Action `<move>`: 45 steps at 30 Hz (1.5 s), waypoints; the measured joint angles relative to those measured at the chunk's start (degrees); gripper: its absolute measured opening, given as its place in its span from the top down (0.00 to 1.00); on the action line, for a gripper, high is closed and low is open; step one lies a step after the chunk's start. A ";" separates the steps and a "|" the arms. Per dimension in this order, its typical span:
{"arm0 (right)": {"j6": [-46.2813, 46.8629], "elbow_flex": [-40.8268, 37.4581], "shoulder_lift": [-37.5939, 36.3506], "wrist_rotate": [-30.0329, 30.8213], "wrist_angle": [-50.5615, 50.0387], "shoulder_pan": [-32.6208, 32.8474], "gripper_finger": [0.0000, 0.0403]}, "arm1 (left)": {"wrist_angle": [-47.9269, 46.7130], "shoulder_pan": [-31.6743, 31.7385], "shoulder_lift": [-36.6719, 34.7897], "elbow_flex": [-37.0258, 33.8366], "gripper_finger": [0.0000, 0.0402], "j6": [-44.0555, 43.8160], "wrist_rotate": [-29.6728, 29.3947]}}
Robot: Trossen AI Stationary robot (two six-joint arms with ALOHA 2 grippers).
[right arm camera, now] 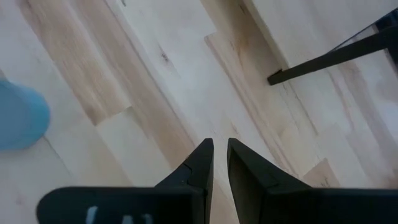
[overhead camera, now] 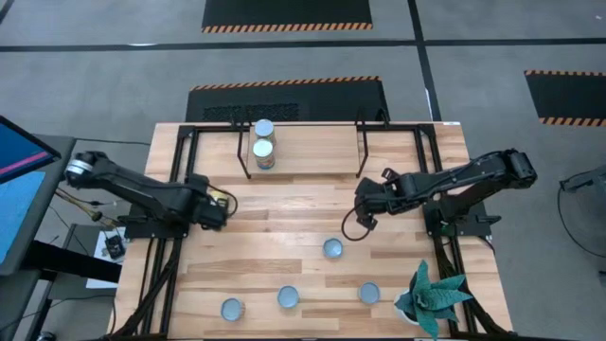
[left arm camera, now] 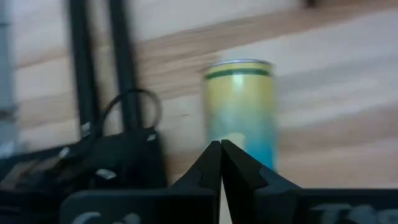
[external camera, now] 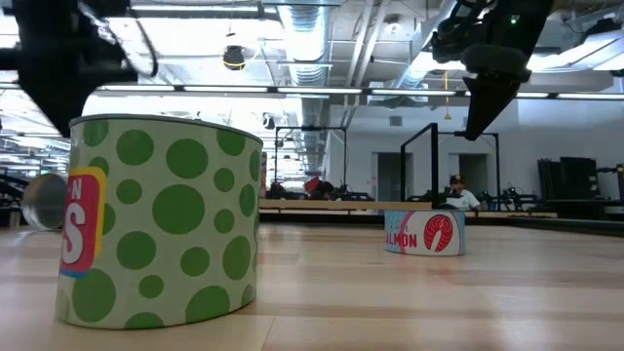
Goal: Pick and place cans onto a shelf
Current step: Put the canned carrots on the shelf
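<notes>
The shelf (overhead camera: 312,152), a light-wood board on black legs, spans the table's far side. Two cans (overhead camera: 264,142) stand on its left part. Another, yellow-labelled one (left arm camera: 239,109) on the table shows ahead of my left gripper (left arm camera: 220,149). That gripper (overhead camera: 220,210) is shut and empty, over the table's left side, near the shelf's front edge. My right gripper (overhead camera: 365,216) hangs above the table's middle right, its fingers (right arm camera: 219,152) a narrow gap apart with nothing between them. A can (overhead camera: 332,248) stands just nearer than it, and its blue top (right arm camera: 22,121) shows in the right wrist view.
Three more cans (overhead camera: 288,297) stand in a row along the near edge, the green-dotted one (external camera: 156,224) closest to the low camera; the salmon-labelled one (external camera: 424,232) farther off is the can near my right gripper. A green spiky plant (overhead camera: 431,294) fills the near right corner. Bare wood lies between the grippers.
</notes>
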 joint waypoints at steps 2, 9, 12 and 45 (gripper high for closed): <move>0.00 0.02 0.00 0.00 -0.06 -0.32 0.83 | -1.16 0.03 2.23 -1.67 1.00 -6.20 -0.31; -0.20 0.02 0.00 0.13 -0.22 -0.61 0.83 | 0.23 3.35 4.43 -4.50 1.00 -9.55 -0.75; -0.17 0.02 0.00 0.15 -0.22 -0.61 0.83 | 1.12 6.02 4.46 -6.17 1.00 -8.48 -0.16; 1.49 0.02 0.00 -2.99 1.46 -0.43 0.83 | 42.21 14.41 13.75 -4.86 1.00 25.30 -0.99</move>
